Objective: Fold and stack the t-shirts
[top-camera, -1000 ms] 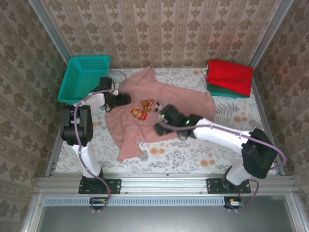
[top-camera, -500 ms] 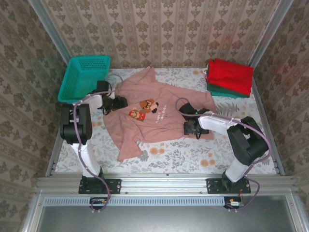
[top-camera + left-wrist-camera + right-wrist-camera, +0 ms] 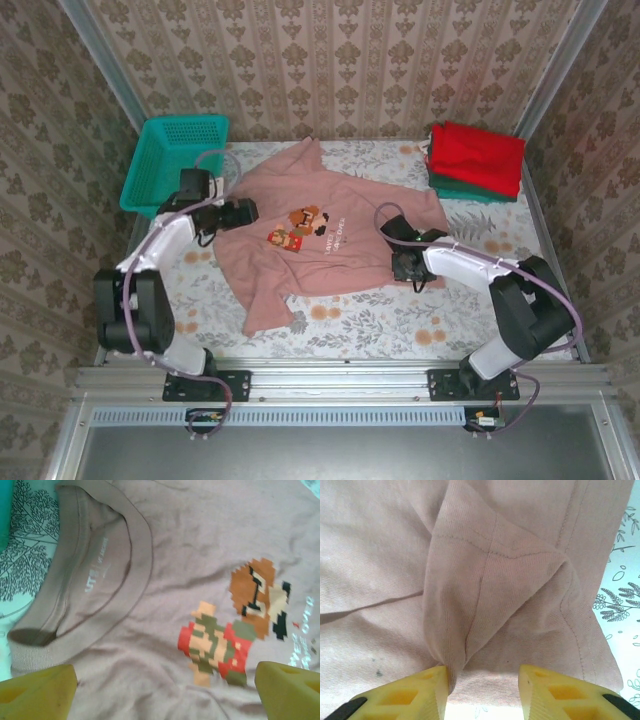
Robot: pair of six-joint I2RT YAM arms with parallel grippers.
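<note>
Having swung my right gripper [image 3: 482, 677] to the right hem of the pink t-shirt [image 3: 330, 240], spread print-up mid-table, I'm narrowing its jaws around a raised pucker, not yet clamped, while my left gripper [image 3: 165, 680] has sprung wide by the collar, so I judge flattening nearly done and folding next.

The right end effector [image 3: 405, 262] has left the print [image 3: 305, 225] and come to the dusty-pink t-shirt's [image 3: 330, 255] hem, jaws narrowed about a raised fold [image 3: 485, 605]. The left end effector [image 3: 240, 212] has spread wider, and the cloth ahead of it lies flatter.
</note>
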